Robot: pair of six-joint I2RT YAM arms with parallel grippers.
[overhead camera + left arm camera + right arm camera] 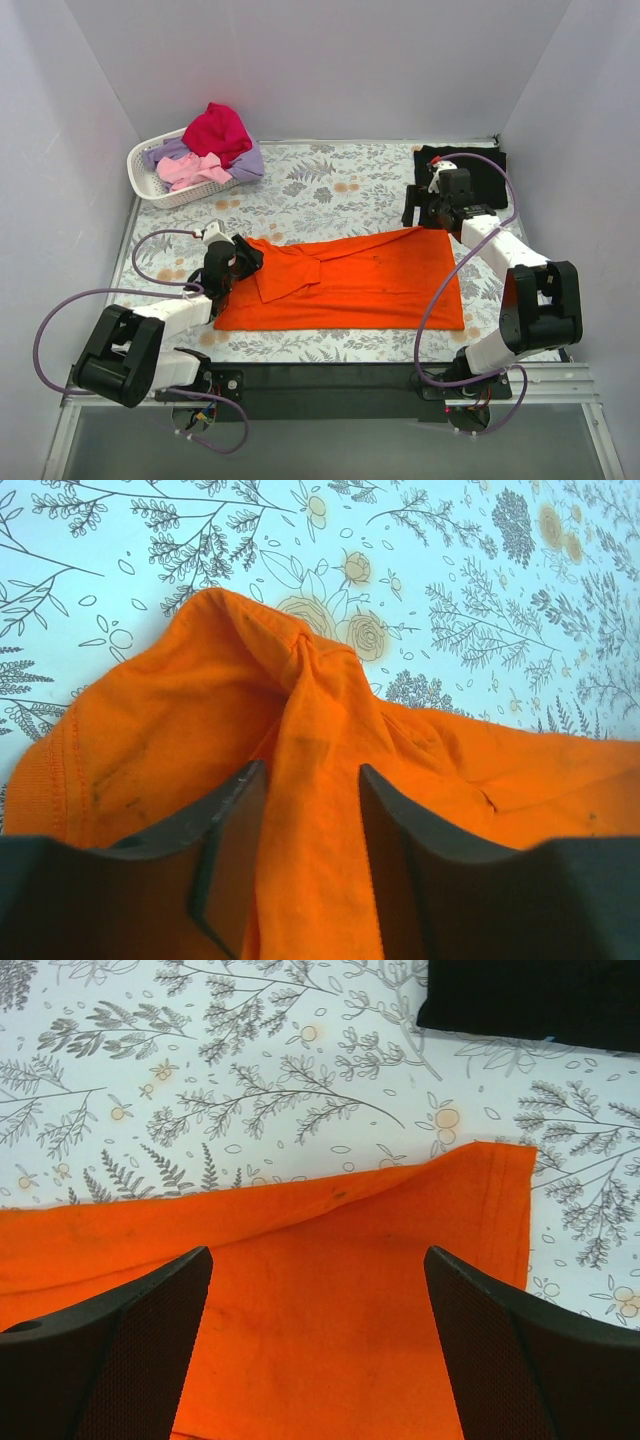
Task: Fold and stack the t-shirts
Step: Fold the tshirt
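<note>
On the worktop (330, 190), the left gripper (310, 780) was closing its jaws on the orange t-shirt (370, 285) at its 9 o'clock end; the right gripper (315, 1260) held its jaws apart over the 1 o'clock corner.

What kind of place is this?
Probably a robot test booth: plain white walls around a grey floral tablecloth, two black-and-white robot arms bolted at its edge, a bright orange cloth t-shirt laid out.

Free passage is afforded by the bare table cloth (330, 185) along the far edge. It is bounded on the left by the basket (185, 196) and on the right by the black t-shirt (490, 160). The middle is covered by the orange t-shirt (380, 285).
</note>
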